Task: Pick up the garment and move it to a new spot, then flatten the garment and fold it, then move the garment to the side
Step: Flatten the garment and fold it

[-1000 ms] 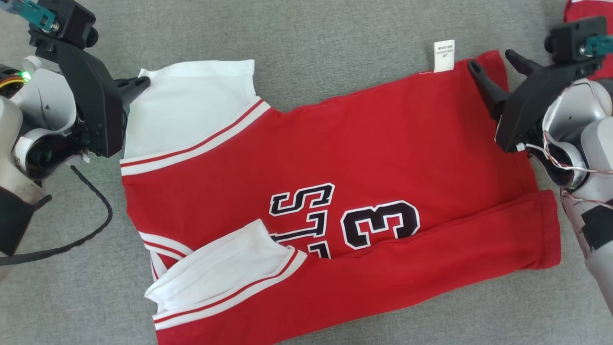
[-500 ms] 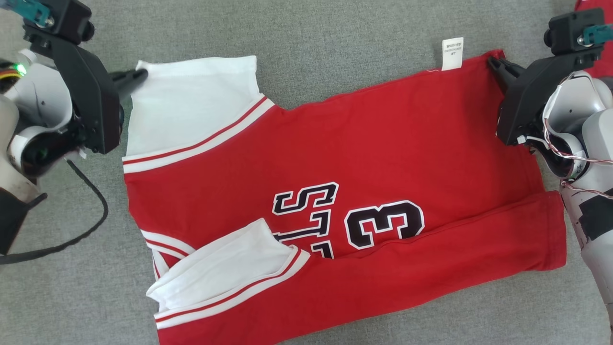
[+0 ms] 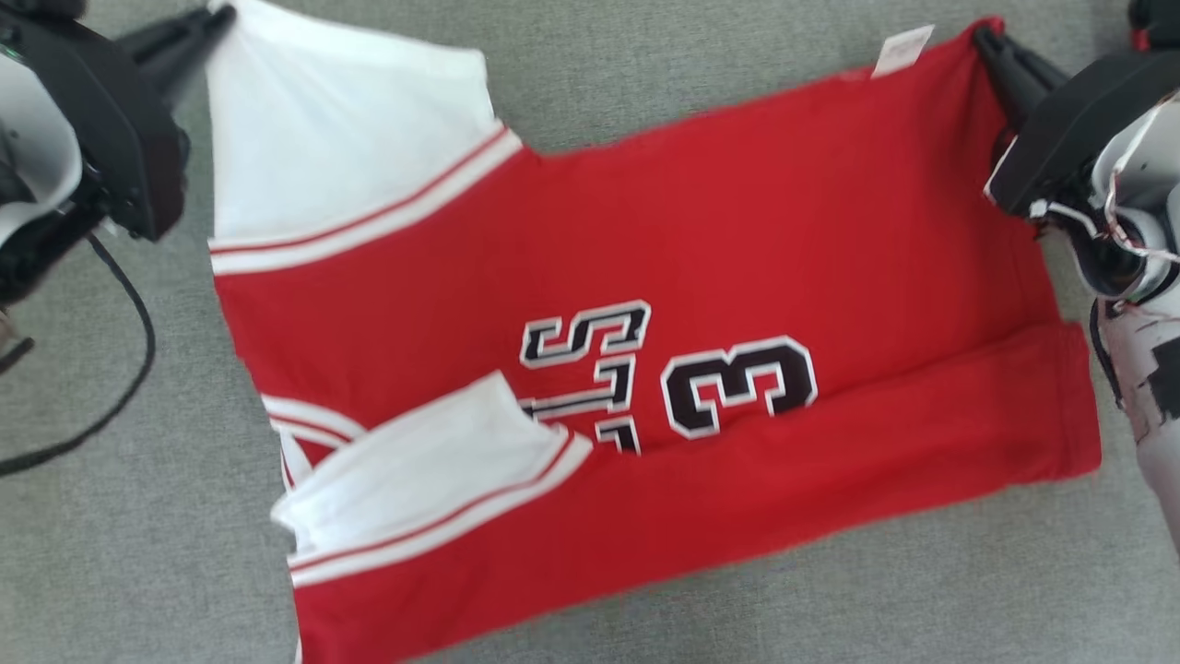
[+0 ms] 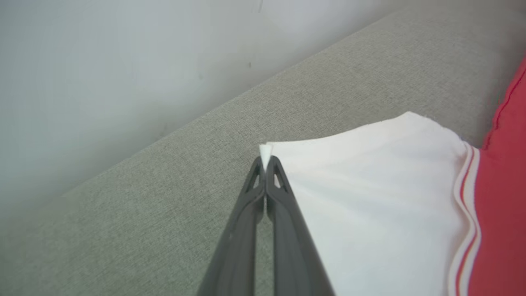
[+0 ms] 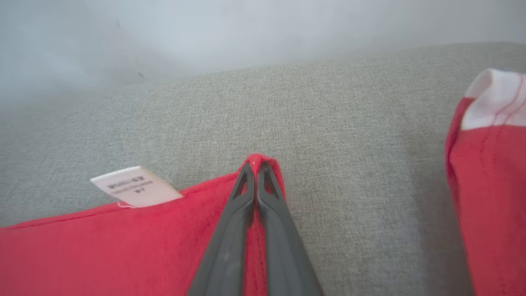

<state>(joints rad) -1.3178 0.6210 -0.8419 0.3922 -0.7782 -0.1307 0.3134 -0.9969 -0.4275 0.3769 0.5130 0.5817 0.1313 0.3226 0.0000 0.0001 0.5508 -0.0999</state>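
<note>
Far edge of garment (image 3: 737, 231) higher now

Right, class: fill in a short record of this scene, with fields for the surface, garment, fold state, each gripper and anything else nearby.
surface: grey fabric
garment: red jersey, white sleeves, black lettering
fold state: near long edge folded over the front, near sleeve on top
left gripper: shut on the far sleeve corner
right gripper: shut on the jersey's far hem corner
label: white, sticking out past the far edge
other: second garment, red with white trim, apart from the jersey
</note>
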